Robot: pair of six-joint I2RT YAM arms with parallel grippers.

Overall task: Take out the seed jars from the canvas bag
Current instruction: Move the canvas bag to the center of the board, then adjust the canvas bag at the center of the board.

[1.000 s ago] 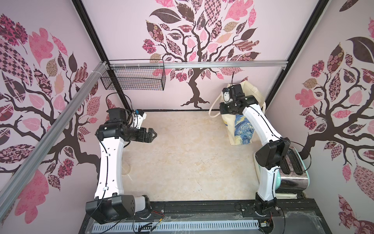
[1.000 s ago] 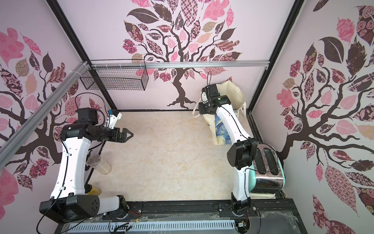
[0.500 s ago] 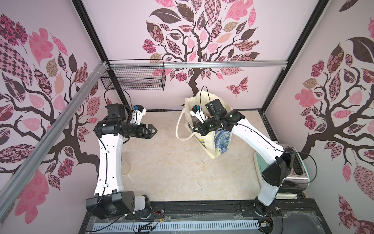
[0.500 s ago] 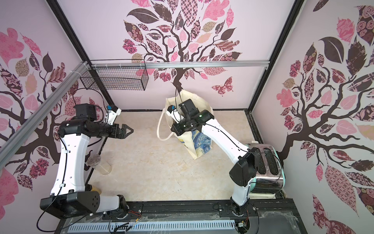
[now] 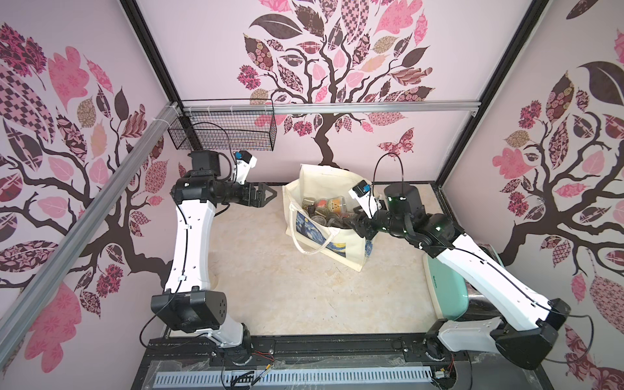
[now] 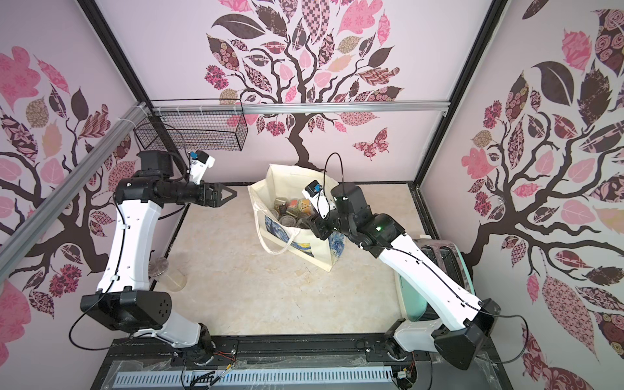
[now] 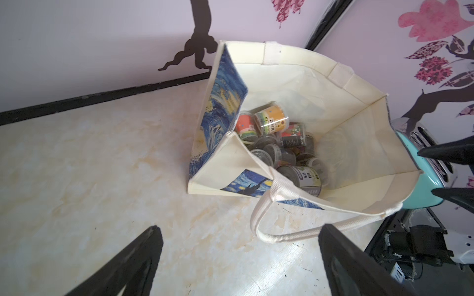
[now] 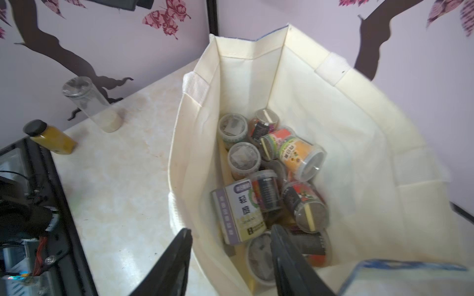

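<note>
Tabletop [image 5: 270,287]: right pincer [image 8: 230,228] parted at canvas bag [image 8: 359,128] rim; left pincer [image 7: 239,227] wide.

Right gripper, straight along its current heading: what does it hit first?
Most likely the seed jars: the right gripper hangs open at the rim of the canvas bag, aimed into it, with the purple-labelled jar nearest ahead. One finger seems to sit outside the near wall, so canvas may catch first; depth is unclear.
</note>
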